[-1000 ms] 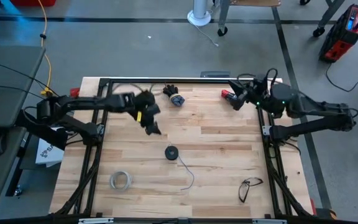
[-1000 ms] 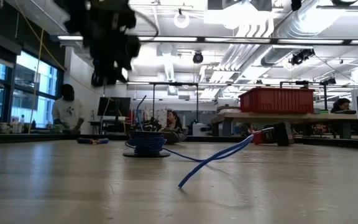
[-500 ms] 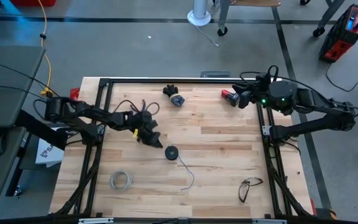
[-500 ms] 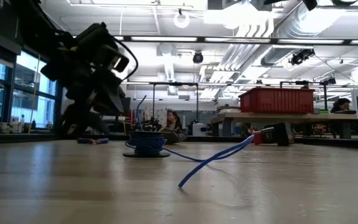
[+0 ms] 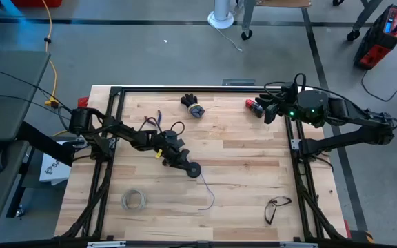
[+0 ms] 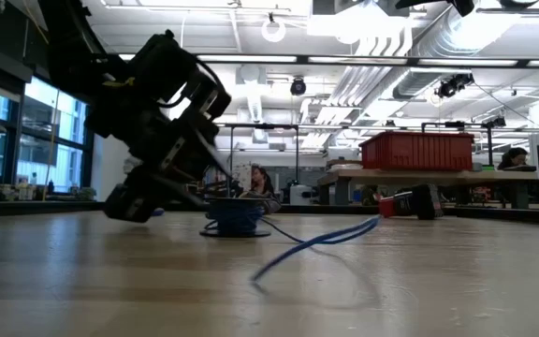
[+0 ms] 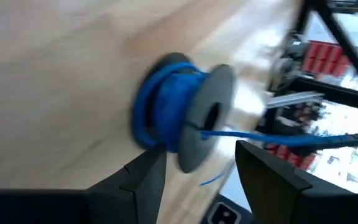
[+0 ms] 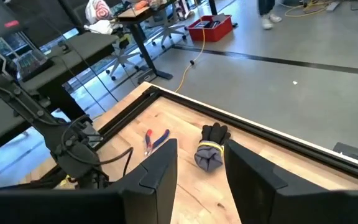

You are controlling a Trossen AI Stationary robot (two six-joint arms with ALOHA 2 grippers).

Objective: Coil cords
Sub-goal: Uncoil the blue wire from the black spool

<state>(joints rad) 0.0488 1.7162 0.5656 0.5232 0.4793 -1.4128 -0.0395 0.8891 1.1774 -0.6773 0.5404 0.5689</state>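
Note:
The spool point(image 5: 194, 170) is small and dark, wound with blue wire. It stands on one flange near the table's middle point(image 6: 235, 215). Its thin wire point(image 5: 209, 194) trails toward the near edge, and its loose end point(image 6: 316, 241) arcs just above the wood. My left gripper point(image 5: 184, 164) is low at the spool's left, open. In the left wrist view its fingers stand either side of the spool point(image 7: 180, 112). My right gripper point(image 8: 201, 180) hangs open, holding nothing, high over the far right corner point(image 5: 270, 110). My left gripper comes at the spool slanting down from the table's left. One fingertip point(image 7: 149, 167) lies right beside the blue winding point(image 7: 160, 134), the other point(image 7: 260, 163) beyond the flange. The view is blurred, so I cannot tell whether either finger touches the spool.
A bundled pair of dark gloves point(image 5: 192, 105), pliers point(image 8: 155, 140) and a red-black object point(image 5: 253, 105) lie along the far edge. A whitish tape ring point(image 5: 134, 200) sits near left and glasses point(image 5: 276, 207) near right. A black frame point(image 5: 185, 89) rims the table.
My left gripper has come down and toward the table's near right, rolling its wrist, until it reached the spool. The spool has slid a little toward the table's right edge, and the wire's raised loop has sunk lower.

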